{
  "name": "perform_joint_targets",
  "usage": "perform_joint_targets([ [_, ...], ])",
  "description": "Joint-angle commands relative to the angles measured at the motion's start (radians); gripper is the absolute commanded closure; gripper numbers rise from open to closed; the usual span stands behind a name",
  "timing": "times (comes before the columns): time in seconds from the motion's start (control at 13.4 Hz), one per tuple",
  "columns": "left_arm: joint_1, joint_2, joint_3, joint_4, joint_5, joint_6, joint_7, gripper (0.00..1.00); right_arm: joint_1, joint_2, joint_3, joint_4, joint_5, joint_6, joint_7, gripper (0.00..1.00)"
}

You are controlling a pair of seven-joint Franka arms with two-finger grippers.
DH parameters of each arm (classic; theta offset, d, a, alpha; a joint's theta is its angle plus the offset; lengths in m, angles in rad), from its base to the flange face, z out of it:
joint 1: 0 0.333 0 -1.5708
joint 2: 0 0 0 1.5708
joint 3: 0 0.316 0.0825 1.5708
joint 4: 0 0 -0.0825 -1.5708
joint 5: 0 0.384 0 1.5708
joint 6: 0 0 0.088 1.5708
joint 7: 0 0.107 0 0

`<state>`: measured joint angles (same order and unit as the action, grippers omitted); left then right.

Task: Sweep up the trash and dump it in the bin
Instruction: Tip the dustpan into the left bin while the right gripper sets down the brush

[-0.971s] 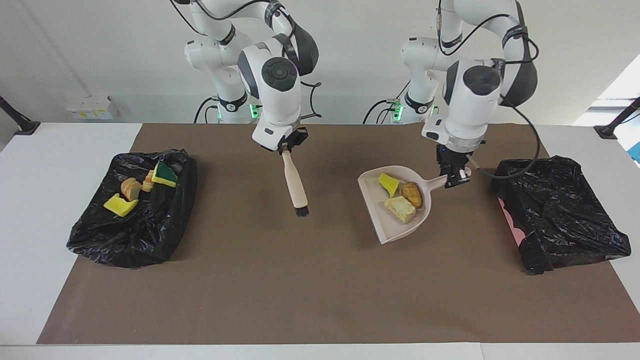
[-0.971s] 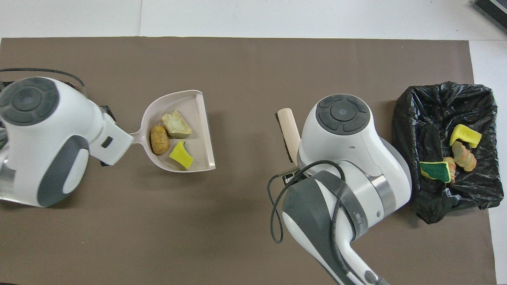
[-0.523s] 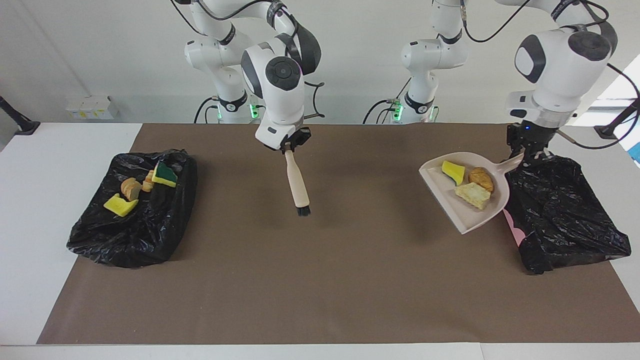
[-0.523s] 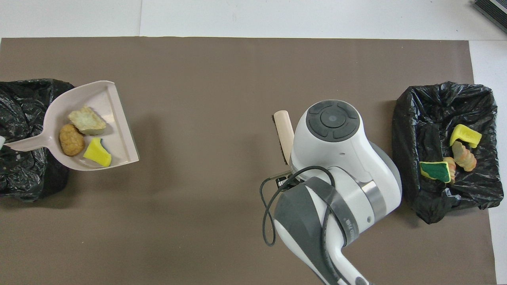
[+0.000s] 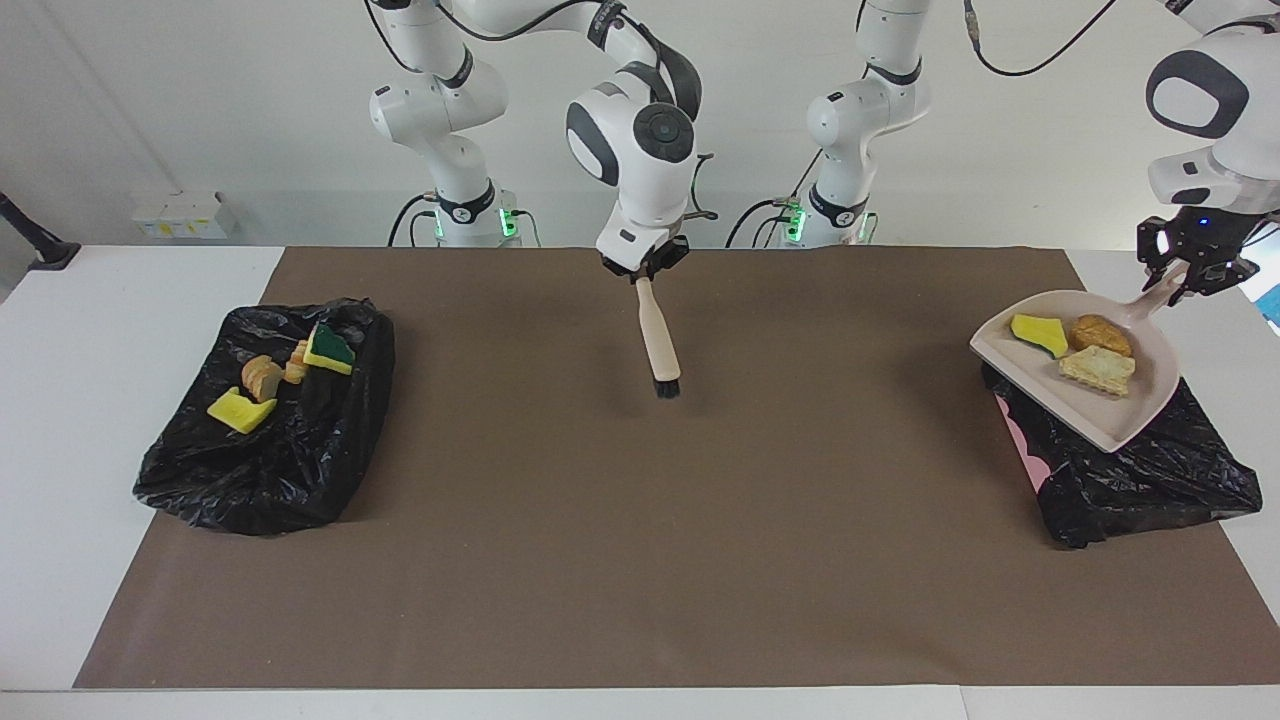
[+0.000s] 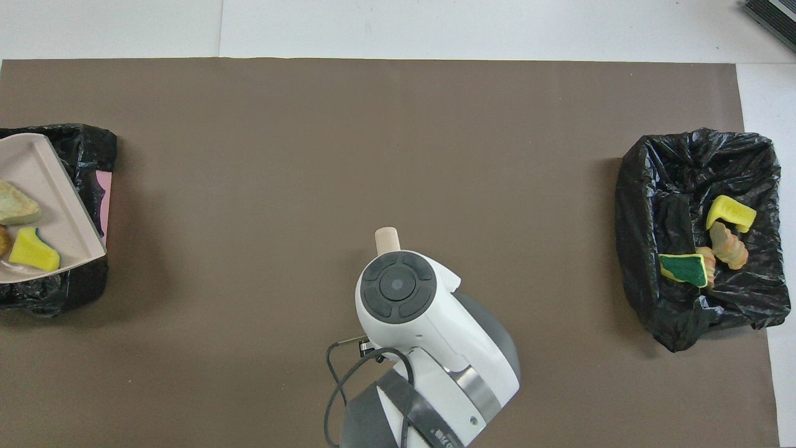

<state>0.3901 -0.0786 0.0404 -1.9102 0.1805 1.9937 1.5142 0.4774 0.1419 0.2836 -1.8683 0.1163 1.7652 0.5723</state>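
The right gripper, clamped on the wooden-handled black-bristled brush, has drawn toward the robots. The left gripper, gripping the beige plastic dustpan, has carried three trash scraps over the black-lined bin. The overhead view hides both grippers.

It was a robotics lab: two white arms bolted at a white table under a brown mat (bare walls, trailing cables).
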Motion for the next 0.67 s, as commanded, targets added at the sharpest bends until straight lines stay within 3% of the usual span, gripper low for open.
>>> perform_joint_targets([
  [0.0,0.016,0.028,-0.007,0.045,0.152,0.057,0.023,1.0,0.052,0.019,0.002,-0.018,0.034,0.04,0.093,1.0],
  [0.3,0.061,0.059,-0.005,0.049,0.333,0.191,0.011,1.0,0.14,0.09,0.0,-0.022,0.036,0.127,0.172,1.0],
  [0.6,0.043,0.054,-0.005,0.043,0.551,0.192,-0.09,1.0,0.175,0.145,0.0,-0.029,0.036,0.22,0.254,1.0],
])
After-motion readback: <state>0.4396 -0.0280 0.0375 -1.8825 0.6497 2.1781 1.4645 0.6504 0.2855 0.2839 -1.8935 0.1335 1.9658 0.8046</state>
